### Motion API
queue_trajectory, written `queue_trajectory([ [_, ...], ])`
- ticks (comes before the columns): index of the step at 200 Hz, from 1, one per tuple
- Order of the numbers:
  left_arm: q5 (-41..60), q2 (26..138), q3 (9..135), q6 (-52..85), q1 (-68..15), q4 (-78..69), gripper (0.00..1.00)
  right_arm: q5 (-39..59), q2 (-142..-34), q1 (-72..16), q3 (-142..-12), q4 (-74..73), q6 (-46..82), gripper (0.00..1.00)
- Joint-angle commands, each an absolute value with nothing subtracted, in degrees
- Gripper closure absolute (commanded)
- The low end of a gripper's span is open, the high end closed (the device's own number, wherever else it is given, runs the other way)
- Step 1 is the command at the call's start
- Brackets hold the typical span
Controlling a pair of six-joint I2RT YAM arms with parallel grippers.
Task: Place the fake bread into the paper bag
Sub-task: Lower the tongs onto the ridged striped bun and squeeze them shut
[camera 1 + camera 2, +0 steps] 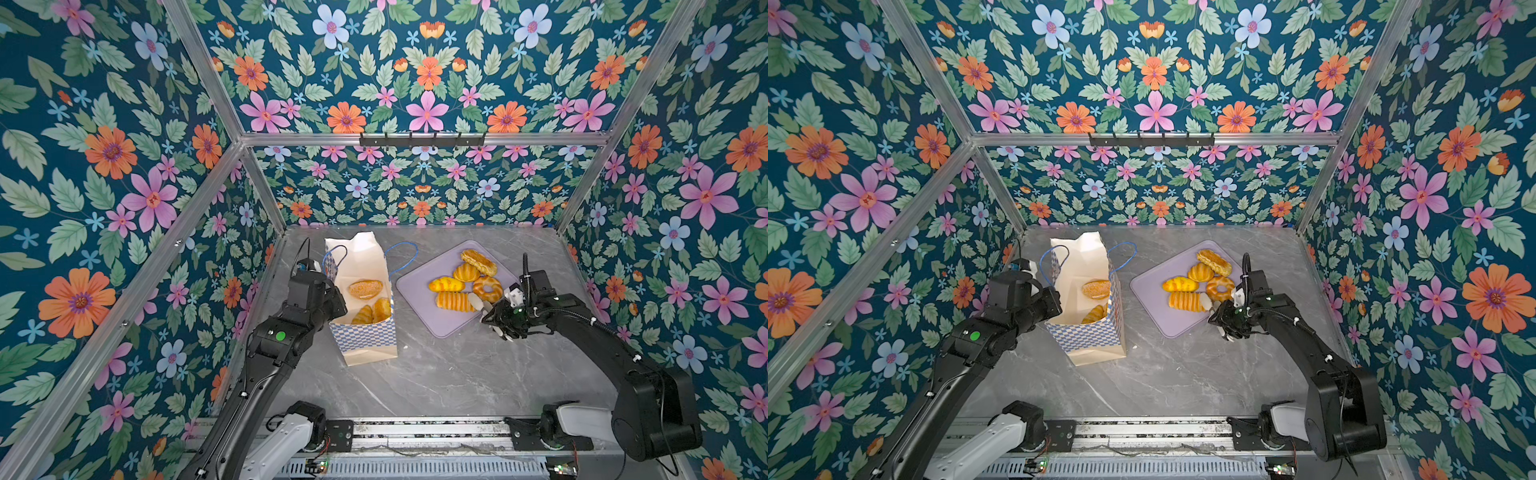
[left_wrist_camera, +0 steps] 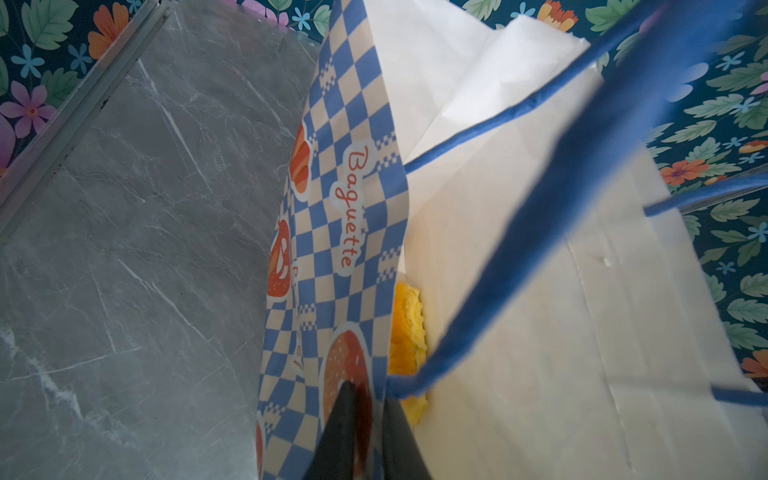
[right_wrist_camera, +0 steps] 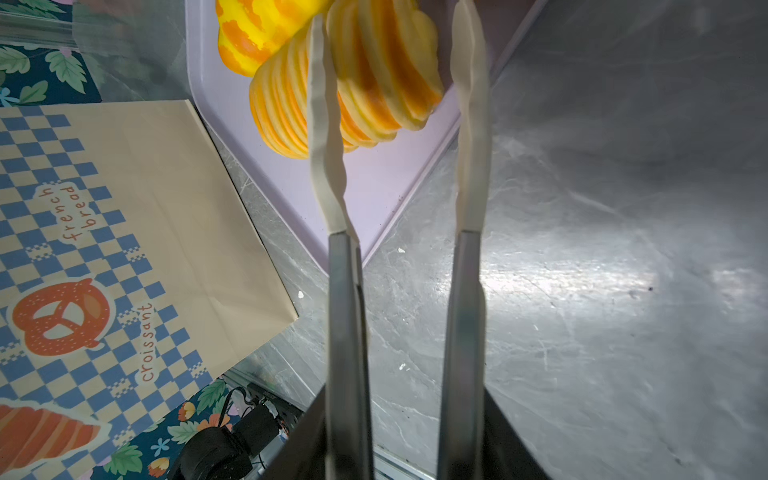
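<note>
The paper bag (image 1: 365,337) stands open left of centre, with a round bun (image 1: 365,288) and two croissants (image 1: 363,314) of fake bread inside. My left gripper (image 2: 372,399) is shut on the bag's checkered wall at the rim. My right gripper (image 1: 496,319) is part open on metal tongs (image 3: 332,187) with white tips. The tips straddle one end of a ribbed long roll (image 3: 382,75) that lies on the lavender tray (image 1: 440,326). A yellow roll (image 1: 446,284), a shell bun (image 1: 466,272), a twisted ring (image 1: 487,289) and a braided loaf (image 1: 478,262) also lie there.
The bag's blue cord handles (image 2: 540,216) hang across the left wrist view. Floral walls with aluminium posts (image 1: 257,183) close in the grey marble table (image 1: 436,374). A rail (image 1: 415,428) carrying both arm bases runs along the front edge.
</note>
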State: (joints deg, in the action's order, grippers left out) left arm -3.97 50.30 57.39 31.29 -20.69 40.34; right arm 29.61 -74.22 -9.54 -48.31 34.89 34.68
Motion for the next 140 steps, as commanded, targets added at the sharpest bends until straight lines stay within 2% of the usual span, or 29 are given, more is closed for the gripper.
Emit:
queue_trajectory([
  [1, -4.0, 50.4, 57.1, 31.0, -20.7, 39.3, 0.86, 30.4, -74.8, -9.7, -48.5, 33.1, 34.8, 0.55],
  [140, -4.3, 50.0, 57.1, 31.2, -20.7, 39.6, 0.86, 35.2, -77.9, -10.4, -49.3, 27.2, 36.8, 0.55],
])
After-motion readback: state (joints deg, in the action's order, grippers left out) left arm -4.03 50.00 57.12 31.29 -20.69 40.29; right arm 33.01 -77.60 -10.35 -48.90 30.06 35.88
